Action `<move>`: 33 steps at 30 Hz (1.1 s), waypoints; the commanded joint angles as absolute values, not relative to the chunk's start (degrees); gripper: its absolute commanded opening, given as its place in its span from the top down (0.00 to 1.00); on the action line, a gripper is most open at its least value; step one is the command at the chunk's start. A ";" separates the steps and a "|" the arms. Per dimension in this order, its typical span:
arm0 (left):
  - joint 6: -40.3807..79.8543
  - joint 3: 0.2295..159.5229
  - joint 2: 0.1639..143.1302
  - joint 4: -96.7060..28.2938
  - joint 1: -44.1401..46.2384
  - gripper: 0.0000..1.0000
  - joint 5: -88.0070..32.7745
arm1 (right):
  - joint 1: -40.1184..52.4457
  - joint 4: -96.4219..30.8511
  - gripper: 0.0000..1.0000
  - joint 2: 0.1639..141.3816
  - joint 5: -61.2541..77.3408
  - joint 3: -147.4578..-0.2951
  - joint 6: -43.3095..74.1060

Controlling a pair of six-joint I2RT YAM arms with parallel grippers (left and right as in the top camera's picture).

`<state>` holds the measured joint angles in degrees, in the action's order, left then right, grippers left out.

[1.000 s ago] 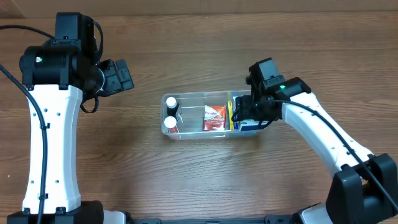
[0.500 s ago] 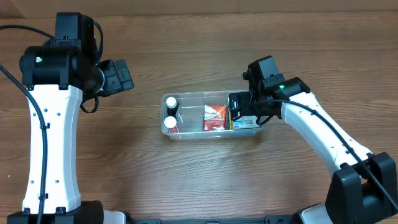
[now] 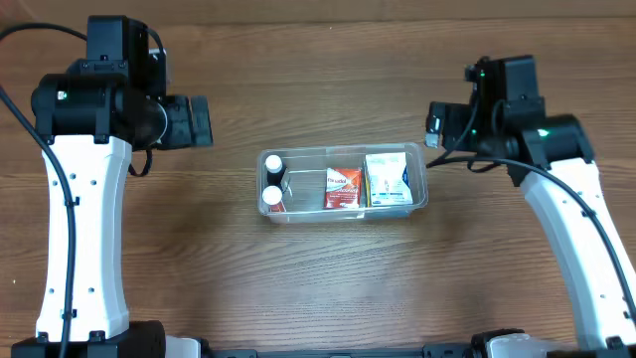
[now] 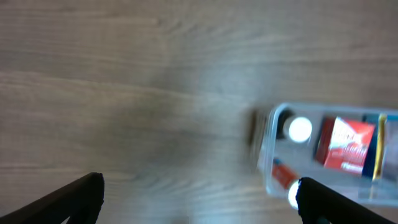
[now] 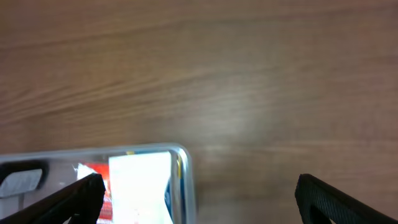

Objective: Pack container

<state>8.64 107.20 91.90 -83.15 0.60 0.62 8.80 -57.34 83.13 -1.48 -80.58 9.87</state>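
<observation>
The clear plastic container [image 3: 419, 196] sits mid-table. It holds two white-capped bottles [image 3: 273, 162] at its left end, a red box [image 3: 344, 187] in the middle and a white and blue box [image 3: 388, 180] at its right end. My right gripper [image 3: 435, 125] is open and empty, raised up and to the right of the container. My left gripper [image 3: 202, 121] is open and empty, up and to the left of it. The left wrist view shows the container [image 4: 267, 134] blurred at lower right. The right wrist view shows its right end [image 5: 184, 165] at the bottom left.
The wooden table [image 3: 318, 278] surrounds the container. No other loose objects are in view.
My right gripper let go of the white and blue box in the container's right end, then rose and pulled back to the upper right. The left gripper turned slightly.
</observation>
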 commanded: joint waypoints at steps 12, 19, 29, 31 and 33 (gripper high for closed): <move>8.12 66.61 43.59 -66.11 11.75 0.00 6.81 | 8.60 -55.05 0.00 34.70 -0.78 -49.08 13.54; 8.12 61.10 40.42 -74.87 11.75 0.00 9.41 | 8.60 -57.39 0.00 34.83 -0.78 -49.08 13.54; 8.12 61.10 40.56 -74.98 11.75 0.00 9.41 | 8.60 -57.52 0.00 34.26 -0.78 -49.04 13.54; 8.12 61.10 40.56 -74.98 11.75 0.00 9.41 | 8.49 -57.69 0.00 30.41 -2.87 -49.01 13.50; 8.12 61.10 40.56 -74.98 11.75 0.00 9.41 | 8.49 -57.23 0.00 24.16 -4.73 -46.96 13.30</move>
